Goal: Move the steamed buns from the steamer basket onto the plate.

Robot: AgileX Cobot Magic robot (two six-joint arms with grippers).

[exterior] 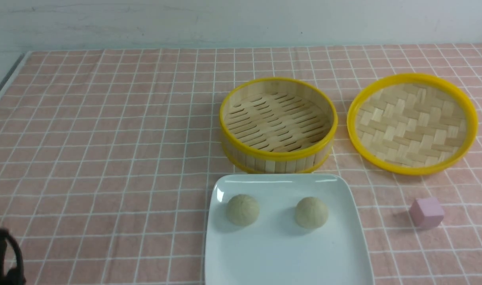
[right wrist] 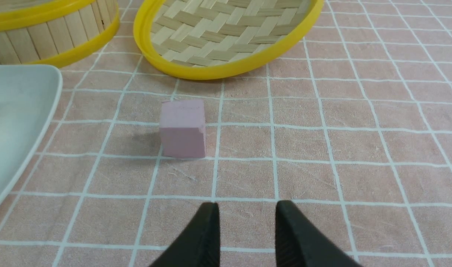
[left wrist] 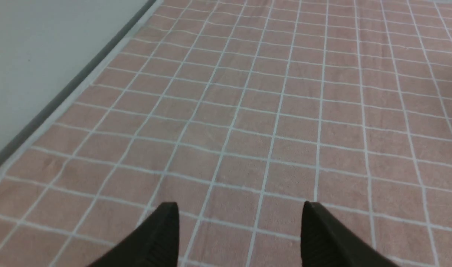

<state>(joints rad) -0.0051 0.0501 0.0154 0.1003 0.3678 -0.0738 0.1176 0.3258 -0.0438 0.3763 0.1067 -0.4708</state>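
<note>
— Since both steamed buns [exterior: 243, 209] sit on the plate [exterior: 284, 257], is anything left to list?
— Item 1: buns x2, second bun [exterior: 311, 212] beside the first, apart, on plate's far half. Plate at tablecloth's [exterior: 106, 138] near edge, centre-right. Item 2: steamer basket [exterior: 278, 156], empty, just behind plate. Task looks done, imo.
— Claws?
— Left gripper [left wrist: 239, 205]: jaws wide apart, nothing betw. them, over bare cloth nr left edge. Right gripper [right wrist: 247, 204]: jaws part-open, empty, over cloth nr pink cube [exterior: 426, 212].
— Risks?
— Right arm swinging across could clip plate's rim & set the domed buns rolling, or nudge the cube. Lid [exterior: 413, 171], toward right edge, poss. knocked too.
— Unseen?
— Plate's near edge cut off. Left gripper only a black sliver at near-left corner in front view; right gripper absent there. Whether basket touches plate: can't tell.
</note>
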